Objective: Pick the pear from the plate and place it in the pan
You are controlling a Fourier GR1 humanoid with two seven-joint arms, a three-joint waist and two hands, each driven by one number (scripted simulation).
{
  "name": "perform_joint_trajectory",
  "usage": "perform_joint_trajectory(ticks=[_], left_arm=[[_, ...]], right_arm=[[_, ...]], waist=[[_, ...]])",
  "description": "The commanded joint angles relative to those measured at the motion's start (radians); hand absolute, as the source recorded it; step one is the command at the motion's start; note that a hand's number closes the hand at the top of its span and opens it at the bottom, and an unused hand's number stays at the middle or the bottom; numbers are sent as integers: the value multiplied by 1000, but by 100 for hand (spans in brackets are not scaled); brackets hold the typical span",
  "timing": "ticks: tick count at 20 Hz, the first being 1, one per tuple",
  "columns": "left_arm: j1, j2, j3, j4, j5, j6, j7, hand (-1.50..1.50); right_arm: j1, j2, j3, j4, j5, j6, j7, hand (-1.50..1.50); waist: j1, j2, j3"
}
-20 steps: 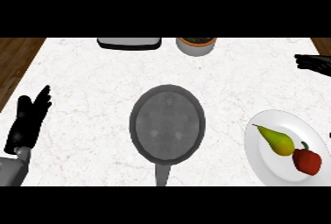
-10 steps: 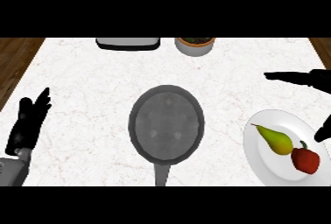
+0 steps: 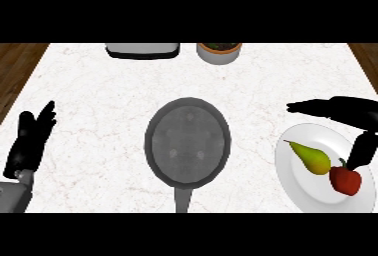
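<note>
A green-yellow pear (image 3: pixel 312 158) lies on the white plate (image 3: pixel 299 180) at the right, its thin end pointing up-left. A red bell pepper (image 3: pixel 345 180) lies just beside it on the same plate. My right hand (image 3: pixel 347 112) hovers over the plate's upper right edge, open, its fingers stretched left and its thumb (image 3: pixel 360 151) hanging down close to the pear and pepper, holding nothing. The grey pan (image 3: pixel 187 140) sits in the middle of the counter, handle toward me. My left hand (image 3: pixel 29 144) rests open at the left edge, fingers up.
At the counter's far edge stand a light grey toaster-like box (image 3: pixel 142 49) and a small pot with a brown top (image 3: pixel 219 51). White marble counter runs between the pan and the plate. Wooden floor shows past both sides.
My right hand has come in from the upper right edge, moving left and down until it hangs over the plate. The left hand, pan and fruit have not moved.
</note>
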Motion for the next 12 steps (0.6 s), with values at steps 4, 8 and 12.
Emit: perform_joint_trajectory(ticks=[4, 8, 12], left_arm=[[56, 1, 39, -67, -33, -27, 19, 0], [2, -42, 48, -22, -71, -21, 33, 0], [41, -44, 83, -29, -72, -58, 6, 0]], right_arm=[[9, 17, -10, 131, 174, -58, -138, -150], [6, 89, -11, 158, 240, -86, -144, -150], [37, 110, -24, 133, 275, -67, -131, -150]], waist=[[1, -1, 0], [-3, 0, 0], [-6, -2, 0]])
